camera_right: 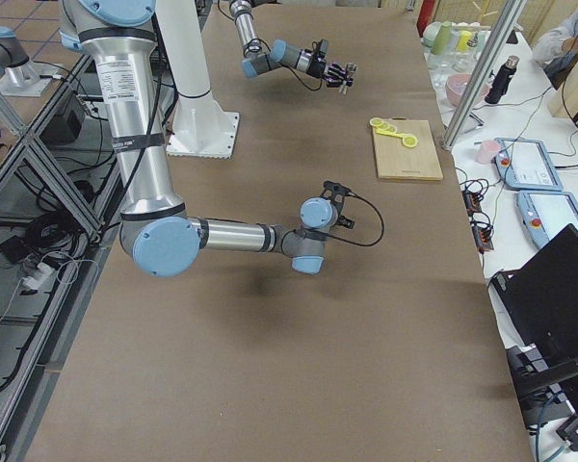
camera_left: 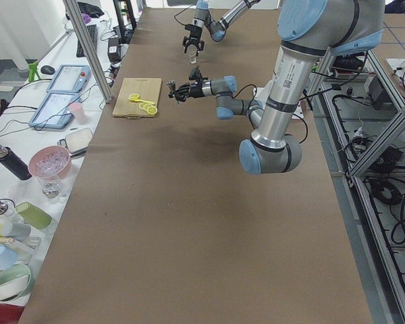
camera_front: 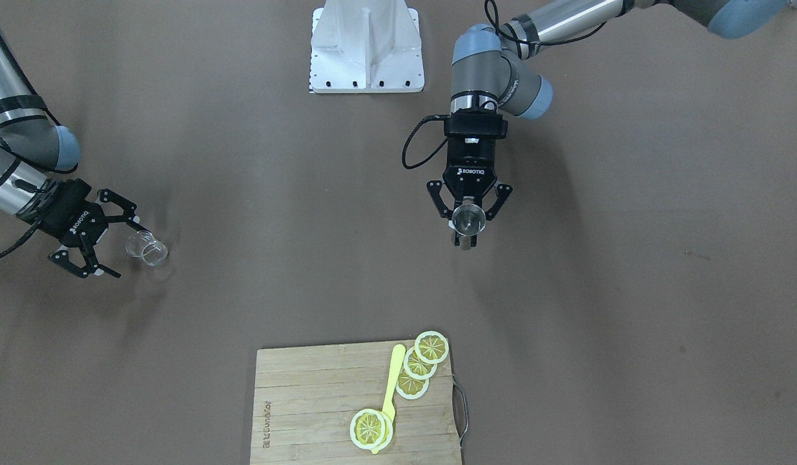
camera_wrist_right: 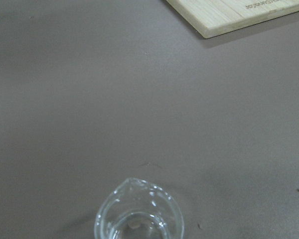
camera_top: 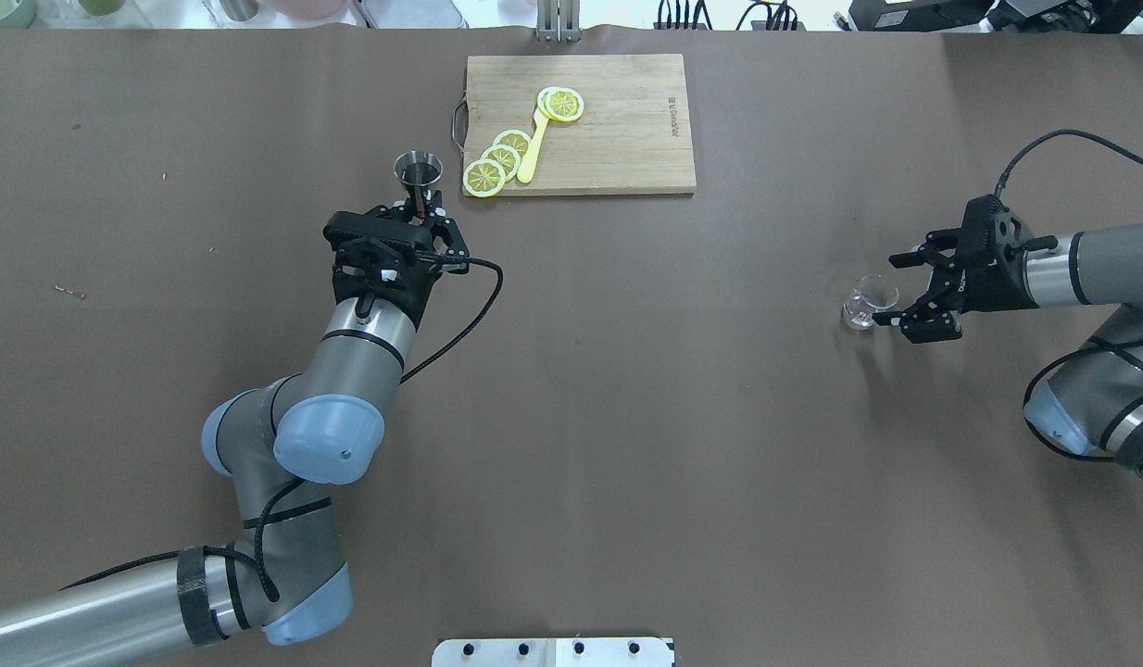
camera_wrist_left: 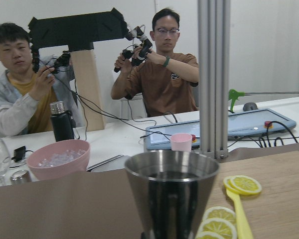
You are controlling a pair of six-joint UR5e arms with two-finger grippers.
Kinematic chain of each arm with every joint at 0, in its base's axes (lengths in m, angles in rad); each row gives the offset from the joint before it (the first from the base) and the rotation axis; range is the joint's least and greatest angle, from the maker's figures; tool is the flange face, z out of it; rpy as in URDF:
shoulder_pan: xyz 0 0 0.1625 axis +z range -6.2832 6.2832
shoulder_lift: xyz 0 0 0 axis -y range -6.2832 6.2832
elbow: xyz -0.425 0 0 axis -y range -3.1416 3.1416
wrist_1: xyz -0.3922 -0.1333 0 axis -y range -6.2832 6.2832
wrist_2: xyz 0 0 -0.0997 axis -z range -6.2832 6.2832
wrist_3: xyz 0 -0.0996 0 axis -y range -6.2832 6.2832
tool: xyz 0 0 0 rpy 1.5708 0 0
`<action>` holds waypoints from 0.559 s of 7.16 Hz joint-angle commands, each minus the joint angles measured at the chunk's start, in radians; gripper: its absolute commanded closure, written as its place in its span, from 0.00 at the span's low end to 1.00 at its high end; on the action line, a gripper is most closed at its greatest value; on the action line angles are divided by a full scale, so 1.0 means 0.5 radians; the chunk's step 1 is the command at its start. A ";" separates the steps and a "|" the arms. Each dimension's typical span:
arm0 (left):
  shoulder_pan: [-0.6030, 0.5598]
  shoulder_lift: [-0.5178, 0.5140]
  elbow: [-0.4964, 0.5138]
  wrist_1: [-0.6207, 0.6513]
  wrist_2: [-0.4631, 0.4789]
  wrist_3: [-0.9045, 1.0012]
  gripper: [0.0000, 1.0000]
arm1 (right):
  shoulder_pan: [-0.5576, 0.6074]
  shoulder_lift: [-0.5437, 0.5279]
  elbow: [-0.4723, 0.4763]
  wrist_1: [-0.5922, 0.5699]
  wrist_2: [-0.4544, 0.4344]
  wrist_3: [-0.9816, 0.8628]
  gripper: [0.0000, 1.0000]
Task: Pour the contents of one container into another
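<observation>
A steel jigger [camera_top: 418,170] stands upright in my left gripper [camera_top: 421,211], which is shut on the jigger's narrow waist just left of the cutting board. In the front-facing view the jigger [camera_front: 468,219] shows its round mouth between the fingers of the left gripper [camera_front: 466,236]. The left wrist view has the jigger [camera_wrist_left: 170,191] close up, with dark contents. A small clear glass beaker [camera_top: 870,301] sits on the table at the right. My right gripper [camera_top: 885,291] is open, its fingertips either side of the beaker's near edge. The beaker [camera_wrist_right: 138,215] lies low in the right wrist view.
A wooden cutting board [camera_top: 627,139] at the far middle carries lemon slices [camera_top: 499,159] and a yellow spoon [camera_top: 532,148]. The robot's white base [camera_front: 366,48] stands at the near edge. People sit beyond the table's far side [camera_wrist_left: 159,64].
</observation>
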 commanded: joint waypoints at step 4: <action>0.127 -0.032 0.050 -0.648 -0.430 0.531 1.00 | -0.033 0.012 -0.010 0.000 -0.016 0.074 0.06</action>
